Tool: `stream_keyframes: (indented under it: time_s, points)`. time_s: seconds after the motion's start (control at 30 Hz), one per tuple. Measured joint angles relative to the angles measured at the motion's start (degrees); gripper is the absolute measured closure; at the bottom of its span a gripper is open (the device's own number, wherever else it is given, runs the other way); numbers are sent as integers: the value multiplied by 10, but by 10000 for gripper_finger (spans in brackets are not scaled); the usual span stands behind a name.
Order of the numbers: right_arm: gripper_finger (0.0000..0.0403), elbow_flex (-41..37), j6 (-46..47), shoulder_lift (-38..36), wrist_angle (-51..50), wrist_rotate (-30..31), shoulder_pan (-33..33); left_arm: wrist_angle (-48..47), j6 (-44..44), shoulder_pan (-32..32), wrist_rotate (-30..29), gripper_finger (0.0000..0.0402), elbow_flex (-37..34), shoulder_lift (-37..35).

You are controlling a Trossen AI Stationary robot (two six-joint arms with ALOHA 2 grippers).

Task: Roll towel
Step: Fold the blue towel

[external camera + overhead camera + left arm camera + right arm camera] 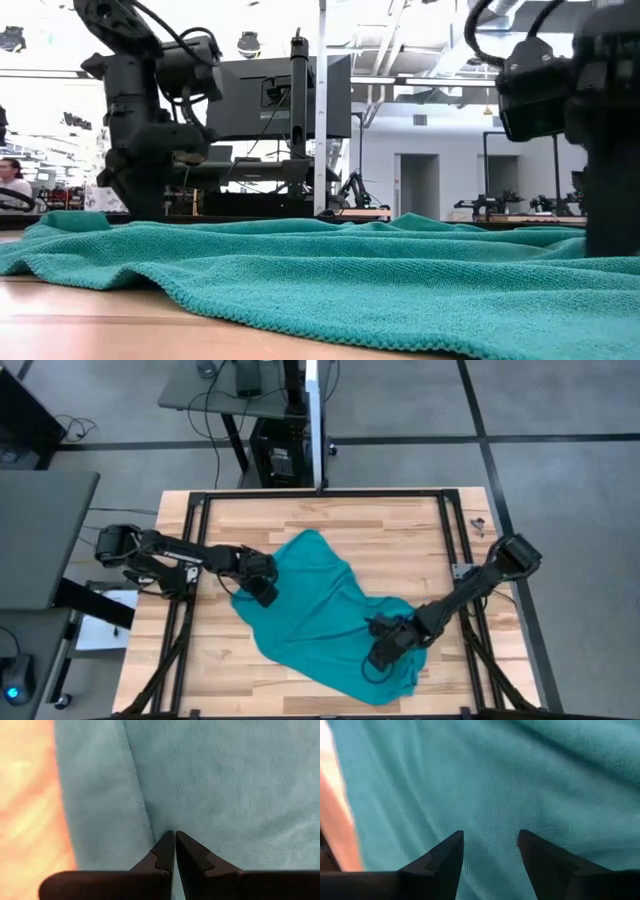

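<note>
Towel (320,610) lies crumpled, unrolled, centre of tabletop (400,535). Left hand (262,590) pinched closed at towel's left edge, cloth between tips unclear; right hand (383,652) open over lower-right. Next: spread flat before rolling.

Your left wrist camera holds these items: the left gripper (175,836), two dark fingers (192,857) pressed together at the tips, no gap between them; the towel (225,785), teal, filling most of the frame right under those tips, with a hemmed edge or fold running from the tips away across the cloth; the table (27,800), bare light wood, a strip along one side
</note>
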Motion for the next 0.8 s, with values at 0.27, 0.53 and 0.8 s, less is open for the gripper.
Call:
stream_keyframes:
  time_s: [0.27,0.53,0.8]
  points:
    - [235,0,69,22,15,8,45,-157,106,68,-96,400,2,-13]
    - [252,-2,59,7,12,-16,39,-182,116,96,-154,400,51,-64]
    - [262,-2,-37,-37,-13,-19,-12,-71,35,50,3,400,59,-120]
